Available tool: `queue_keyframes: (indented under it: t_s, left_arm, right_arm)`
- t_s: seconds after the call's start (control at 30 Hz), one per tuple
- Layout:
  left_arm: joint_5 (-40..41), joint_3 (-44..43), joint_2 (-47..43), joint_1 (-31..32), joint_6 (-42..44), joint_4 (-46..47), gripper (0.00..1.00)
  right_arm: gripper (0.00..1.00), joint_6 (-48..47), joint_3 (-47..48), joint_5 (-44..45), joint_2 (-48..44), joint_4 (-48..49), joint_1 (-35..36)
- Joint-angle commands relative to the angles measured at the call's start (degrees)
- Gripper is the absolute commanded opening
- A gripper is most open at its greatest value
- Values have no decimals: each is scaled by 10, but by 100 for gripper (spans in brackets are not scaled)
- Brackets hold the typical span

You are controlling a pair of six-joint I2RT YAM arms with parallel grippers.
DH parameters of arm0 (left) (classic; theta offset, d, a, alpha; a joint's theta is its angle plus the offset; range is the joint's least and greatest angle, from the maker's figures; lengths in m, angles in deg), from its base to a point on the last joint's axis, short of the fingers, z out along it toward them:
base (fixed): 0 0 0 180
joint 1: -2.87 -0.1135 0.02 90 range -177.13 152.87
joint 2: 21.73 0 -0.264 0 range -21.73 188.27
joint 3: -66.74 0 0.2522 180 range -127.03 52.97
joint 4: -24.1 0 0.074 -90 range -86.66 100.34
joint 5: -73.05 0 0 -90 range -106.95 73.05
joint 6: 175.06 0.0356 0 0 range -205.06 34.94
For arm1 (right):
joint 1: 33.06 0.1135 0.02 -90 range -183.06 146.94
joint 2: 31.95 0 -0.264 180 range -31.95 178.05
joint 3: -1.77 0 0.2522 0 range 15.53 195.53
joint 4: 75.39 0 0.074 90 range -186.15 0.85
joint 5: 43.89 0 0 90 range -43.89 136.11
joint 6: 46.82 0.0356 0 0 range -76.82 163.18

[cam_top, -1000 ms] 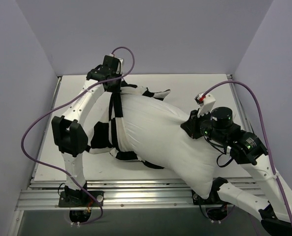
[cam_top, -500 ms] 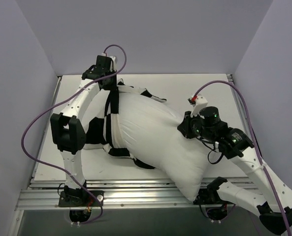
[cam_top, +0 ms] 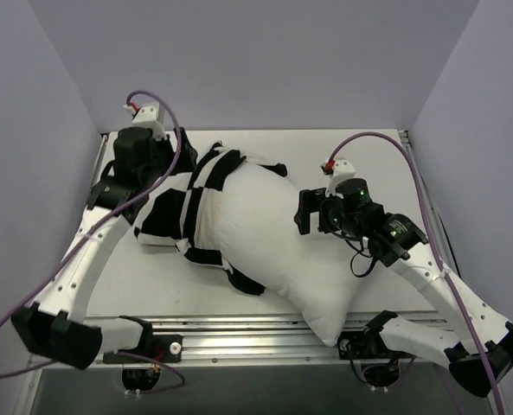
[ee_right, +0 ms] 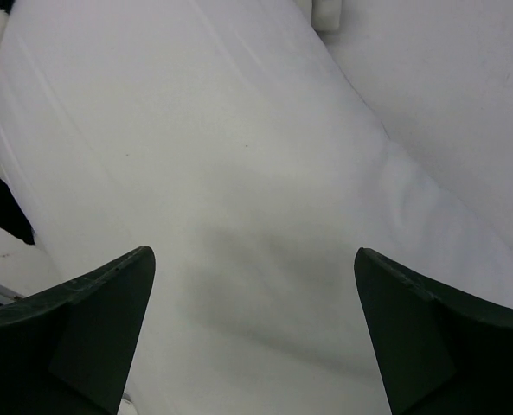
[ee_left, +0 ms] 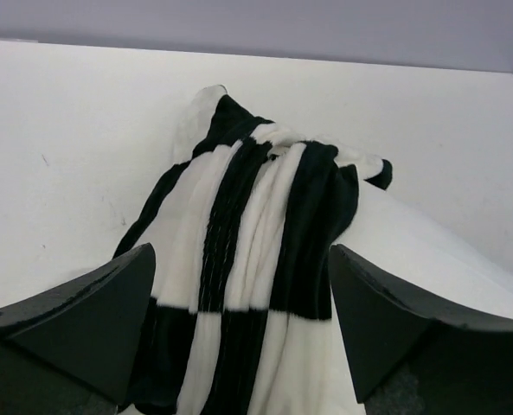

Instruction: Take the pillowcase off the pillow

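The plump white pillow (cam_top: 278,233) lies slanted across the table, its near end at the front edge. The black and white checkered pillowcase (cam_top: 182,207) is bunched around its far left end. My left gripper (cam_top: 161,173) hovers open just over the gathered pillowcase (ee_left: 239,216), holding nothing. In the left wrist view (ee_left: 243,298) the cloth runs away between the spread fingers, with the pillow (ee_left: 446,259) to its right. My right gripper (cam_top: 302,212) stands open above the pillow's right flank. The right wrist view (ee_right: 252,320) shows only bare pillow (ee_right: 239,173) between its jaws and a bit of pillowcase (ee_right: 1,203) at the left.
Purple-grey walls close in the table (cam_top: 360,156) on three sides. A metal rail (cam_top: 239,328) runs along the near edge, where the pillow's corner overhangs. Purple cables (cam_top: 386,143) loop over both arms.
Both grippers have opened and let go. The left arm rose, and the lifted pillowcase edge dropped onto the table. The right gripper released the pillow and shifted left.
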Motion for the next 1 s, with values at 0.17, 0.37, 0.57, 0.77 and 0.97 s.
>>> queue_keyframes:
  t_s: [0.17, 0.37, 0.57, 0.77, 0.97]
  left_arm:
    - [-80, 223, -182, 3, -55, -13, 90]
    - [-130, 327, -246, 10, -87, -21, 87]
    - [-150, 389, -270, 21, -127, 32, 87]
    - [-109, 421, -243, 37, -169, 78, 85]
    - [-62, 440, -214, 40, -180, 105, 68]
  right_arm:
    - [97, -42, 32, 25, 17, 46, 50]
    - [100, -61, 44, 116, 68, 56, 170]
    - [100, -84, 64, 160, 123, 69, 249]
    - [100, -113, 98, 224, 183, 58, 321]
    - [100, -126, 117, 279, 241, 47, 361]
